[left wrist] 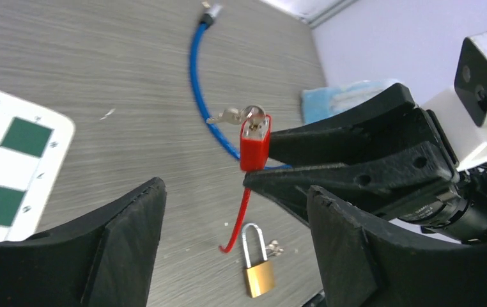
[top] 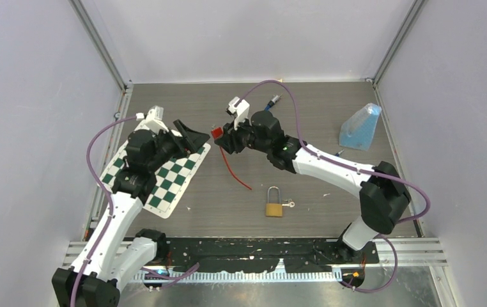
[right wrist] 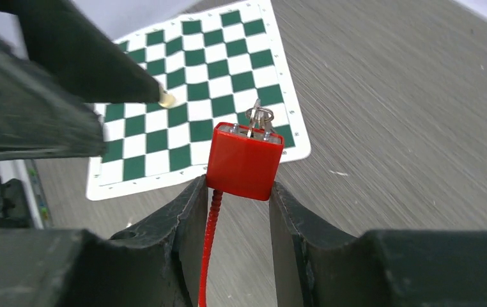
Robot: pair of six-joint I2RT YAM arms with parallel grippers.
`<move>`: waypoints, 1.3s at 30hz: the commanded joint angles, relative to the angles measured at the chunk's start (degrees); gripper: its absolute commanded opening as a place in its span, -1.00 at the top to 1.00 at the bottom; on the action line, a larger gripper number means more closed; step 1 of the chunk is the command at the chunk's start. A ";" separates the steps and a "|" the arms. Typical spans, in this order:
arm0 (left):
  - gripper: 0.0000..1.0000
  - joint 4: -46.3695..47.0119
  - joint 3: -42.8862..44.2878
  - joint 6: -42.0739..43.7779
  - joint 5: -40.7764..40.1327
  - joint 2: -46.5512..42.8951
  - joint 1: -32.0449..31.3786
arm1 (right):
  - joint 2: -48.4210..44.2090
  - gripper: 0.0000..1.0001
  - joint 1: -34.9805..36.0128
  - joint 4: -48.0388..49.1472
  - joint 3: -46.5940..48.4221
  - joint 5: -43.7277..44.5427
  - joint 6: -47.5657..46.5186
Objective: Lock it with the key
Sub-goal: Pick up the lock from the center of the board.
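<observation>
My right gripper (right wrist: 241, 192) is shut on the sides of a small red lock body (right wrist: 244, 160), held above the table. A silver key (right wrist: 260, 119) sticks out of the lock's top, and its red ribbed cable (right wrist: 208, 249) hangs down to the table. In the top view the red lock (top: 216, 133) sits between the two arms. My left gripper (left wrist: 236, 198) is open just short of the red lock (left wrist: 254, 144) and key (left wrist: 238, 116), with nothing between its fingers (left wrist: 132, 236). A brass padlock (top: 274, 203) lies on the table with small keys (top: 287, 204) beside it.
A green-and-white checkerboard mat (top: 164, 176) lies under the left arm. A blue cable lock (left wrist: 196, 77) lies at the back of the table, and a blue plastic bag (top: 360, 128) at the right. Walls close in the table on three sides.
</observation>
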 commanded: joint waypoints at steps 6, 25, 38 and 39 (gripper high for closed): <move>-0.54 20.48 -4.36 -7.64 13.26 -0.38 0.27 | -7.67 0.75 3.80 8.69 -1.42 -1.26 -1.13; 0.27 23.34 -5.54 -8.96 18.04 2.09 0.31 | -7.84 0.80 5.04 10.15 -0.76 -2.67 0.16; 1.00 28.66 -4.52 -7.06 21.33 2.56 0.32 | -7.68 0.52 5.05 8.46 -1.39 -3.51 2.18; 1.00 28.10 -4.07 -6.61 21.20 2.22 0.29 | -7.58 0.40 5.05 8.10 -2.05 -3.29 1.97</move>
